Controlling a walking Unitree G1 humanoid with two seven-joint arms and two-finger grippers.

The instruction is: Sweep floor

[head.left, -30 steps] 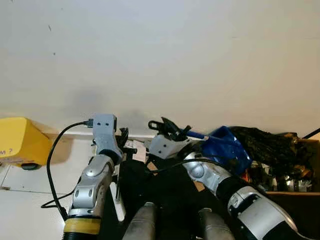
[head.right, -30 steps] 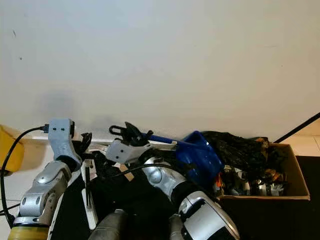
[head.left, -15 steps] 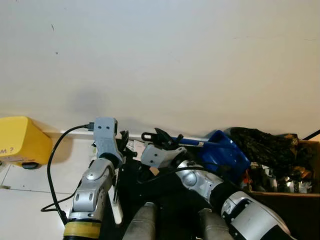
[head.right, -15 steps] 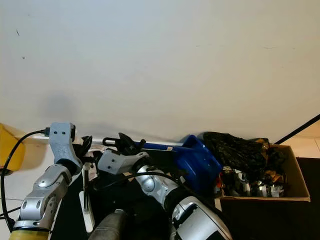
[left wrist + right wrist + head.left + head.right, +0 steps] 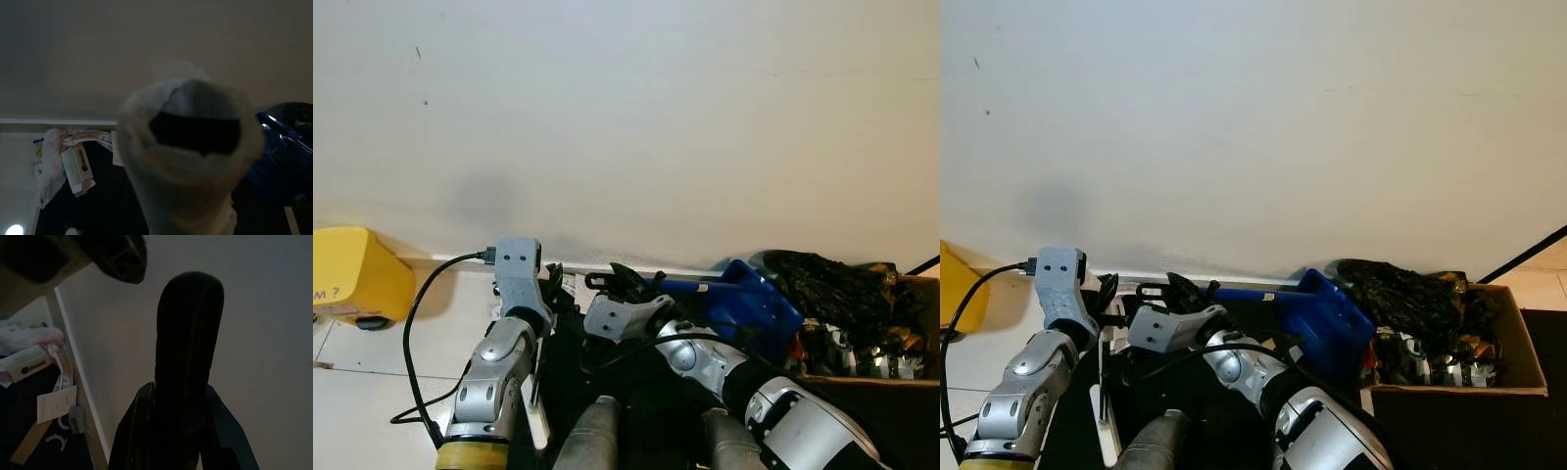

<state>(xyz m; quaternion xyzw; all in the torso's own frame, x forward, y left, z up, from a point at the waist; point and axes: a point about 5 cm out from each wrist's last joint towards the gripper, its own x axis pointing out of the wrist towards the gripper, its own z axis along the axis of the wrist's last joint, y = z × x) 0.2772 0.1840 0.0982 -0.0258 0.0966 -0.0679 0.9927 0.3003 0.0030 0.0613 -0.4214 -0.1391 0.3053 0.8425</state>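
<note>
My left gripper [image 5: 551,284] is low near the wall's foot, shut on a white broom handle [image 5: 537,397] that runs down toward my legs; its hollow top end [image 5: 190,161] sits close in the left wrist view. Just to its right, my right gripper [image 5: 625,284] is shut on the dark blue handle [image 5: 680,286] of a blue dustpan [image 5: 759,299], which lies tilted against a cardboard box. The handle's black looped end [image 5: 188,347] stands between the fingers in the right wrist view. Scraps of paper and a small carton [image 5: 73,164] lie on the floor by the skirting.
A white wall [image 5: 626,117] stands close ahead. The cardboard box [image 5: 1508,343] at the right holds a black bag [image 5: 832,284] and shiny rubbish. A yellow object [image 5: 352,274] sits at the left on pale tiles. A black mat [image 5: 112,205] lies under my arms.
My right gripper has carried the dustpan handle leftward, closer to the left gripper. The left arm has sunk slightly with the broom handle.
</note>
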